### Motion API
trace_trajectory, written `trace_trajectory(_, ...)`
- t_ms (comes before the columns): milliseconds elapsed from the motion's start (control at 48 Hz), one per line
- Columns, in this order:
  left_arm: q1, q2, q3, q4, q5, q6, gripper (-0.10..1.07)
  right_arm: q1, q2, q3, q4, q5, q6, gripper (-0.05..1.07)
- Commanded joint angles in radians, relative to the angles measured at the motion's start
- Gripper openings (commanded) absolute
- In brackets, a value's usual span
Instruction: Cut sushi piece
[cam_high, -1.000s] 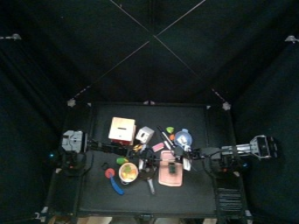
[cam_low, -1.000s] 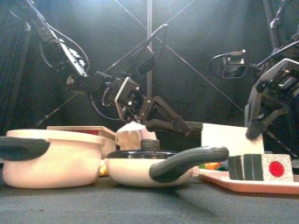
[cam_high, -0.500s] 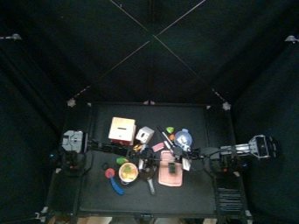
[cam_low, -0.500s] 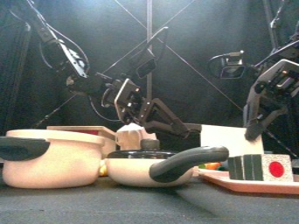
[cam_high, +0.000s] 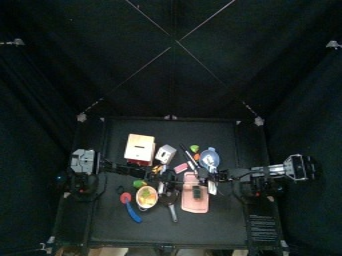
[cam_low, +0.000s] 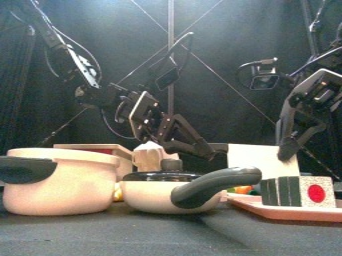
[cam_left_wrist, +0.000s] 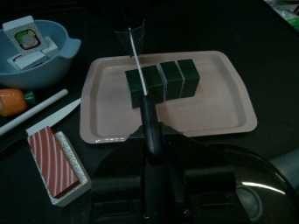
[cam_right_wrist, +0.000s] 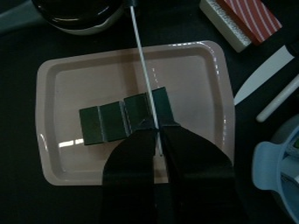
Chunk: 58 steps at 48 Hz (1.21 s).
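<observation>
Little has shifted — the knife (cam_left_wrist: 136, 61) still hovers over the sushi (cam_left_wrist: 162, 80) on the tray (cam_left_wrist: 222, 118). Left end effector (cam_left_wrist: 155, 166) grips its handle; right's state I cannot tell — cut unstarted.

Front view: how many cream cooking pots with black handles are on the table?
2. One taller cream pot at the front left; a shallower cream pot beside it near the middle, its handle pointing right. More could be hidden behind them.
</observation>
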Motion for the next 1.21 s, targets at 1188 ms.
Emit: trace_trajectory(1188, -0.048, -0.014, -0.02, 0.005, 0.041, 0.005, 0.42, 0.009, 0.029, 0.044, 0.008, -0.035, -0.002, 0.31)
